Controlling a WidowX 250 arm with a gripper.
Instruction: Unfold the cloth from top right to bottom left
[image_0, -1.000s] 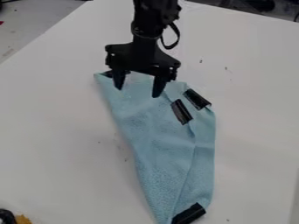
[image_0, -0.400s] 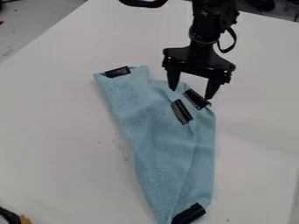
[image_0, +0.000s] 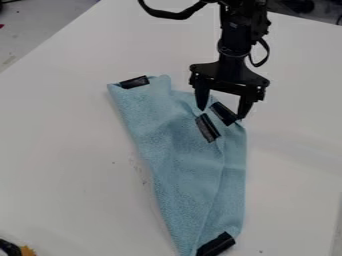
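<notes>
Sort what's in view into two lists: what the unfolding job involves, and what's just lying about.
Part of the job:
- blue cloth, with black strips on it
- gripper, open over the cloth's upper right

Just lying about:
- black-and-yellow object, lower left corner
- small red thing, left edge

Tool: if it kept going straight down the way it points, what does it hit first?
Probably the blue cloth, at the right-hand one of the paired black strips, seen between the tool's fingertips. Height is unclear from this view.

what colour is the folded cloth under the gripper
Light blue; the cloth shows best in the camera view.
</notes>
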